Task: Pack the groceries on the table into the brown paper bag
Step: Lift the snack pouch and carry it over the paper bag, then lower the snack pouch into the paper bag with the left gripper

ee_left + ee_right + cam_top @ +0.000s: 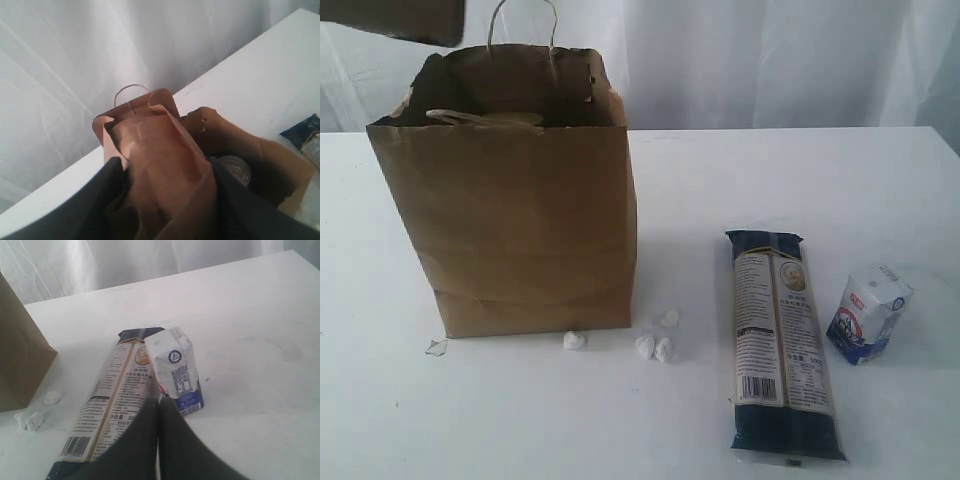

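The brown paper bag (520, 230) stands upright on the left of the table (770, 170). In the left wrist view my left gripper (165, 166) is shut on the brown-red pouch (155, 140), held over the bag's open top (280, 162). A pull-tab metal can (235, 170) lies inside the bag. The long dark-blue packet (782, 345) and the small white-blue carton (868, 315) lie on the table to the right. My right gripper (159, 402) hangs shut and empty short of the packet (115, 395) and the carton (175, 370). The bottle and the jar are out of view.
Small white crumbs (655, 346) lie along the bag's front right corner. A white curtain hangs behind the table. A twine handle (523, 20) rises above the bag's rim. A dark shape (395, 20) hangs over the bag's back left corner.
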{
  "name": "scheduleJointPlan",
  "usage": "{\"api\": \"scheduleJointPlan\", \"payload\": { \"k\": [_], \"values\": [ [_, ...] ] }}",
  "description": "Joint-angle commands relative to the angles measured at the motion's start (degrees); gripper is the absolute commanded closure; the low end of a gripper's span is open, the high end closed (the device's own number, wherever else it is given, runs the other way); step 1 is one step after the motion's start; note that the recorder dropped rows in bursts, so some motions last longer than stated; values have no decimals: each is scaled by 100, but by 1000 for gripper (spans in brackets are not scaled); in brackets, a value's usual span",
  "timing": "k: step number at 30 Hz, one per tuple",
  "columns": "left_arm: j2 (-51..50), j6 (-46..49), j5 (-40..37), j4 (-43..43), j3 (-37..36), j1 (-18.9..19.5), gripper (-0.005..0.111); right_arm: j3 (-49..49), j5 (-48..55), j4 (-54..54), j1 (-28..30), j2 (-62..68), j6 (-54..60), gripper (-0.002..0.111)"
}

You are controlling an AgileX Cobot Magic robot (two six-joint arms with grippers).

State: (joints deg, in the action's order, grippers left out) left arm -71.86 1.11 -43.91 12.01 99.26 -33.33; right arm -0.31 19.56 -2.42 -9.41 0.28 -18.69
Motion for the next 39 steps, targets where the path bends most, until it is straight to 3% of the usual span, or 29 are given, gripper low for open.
{"api": "scheduleJointPlan", "payload": {
  "k": [1, 10, 13, 16, 21, 27, 33, 39],
  "values": [
    [254, -74, 1897, -291, -656, 19, 107, 31, -36, -33, -21, -28, 53, 108],
    [490, -347, 4538, -291, -2678, 45, 107, 31, -36, -33, -21, -28, 53, 108],
    [512, -786, 6181, -321, -3374, 225, 107, 31, -36, -33, -21, -28, 53, 108],
    [512, -1157, 7061, -700, -3853, 493, 107, 31, -36, -33, -21, -28, 53, 108],
    [368, -1391, 7121, -1025, -4354, 805, 107, 31, -36, -33, -21, -28, 53, 108],
    [-31, -2175, 8040, -816, -4473, 805, 107, 31, -36, -33, -21, -28, 53, 108],
    [-306, -2933, 7834, -743, -4473, 805, 107, 31, -36, -33, -21, -28, 53, 108],
    [-546, -2981, 8126, -719, -4393, 805, 107, 31, -36, -33, -21, -28, 53, 108]
  ]
}}
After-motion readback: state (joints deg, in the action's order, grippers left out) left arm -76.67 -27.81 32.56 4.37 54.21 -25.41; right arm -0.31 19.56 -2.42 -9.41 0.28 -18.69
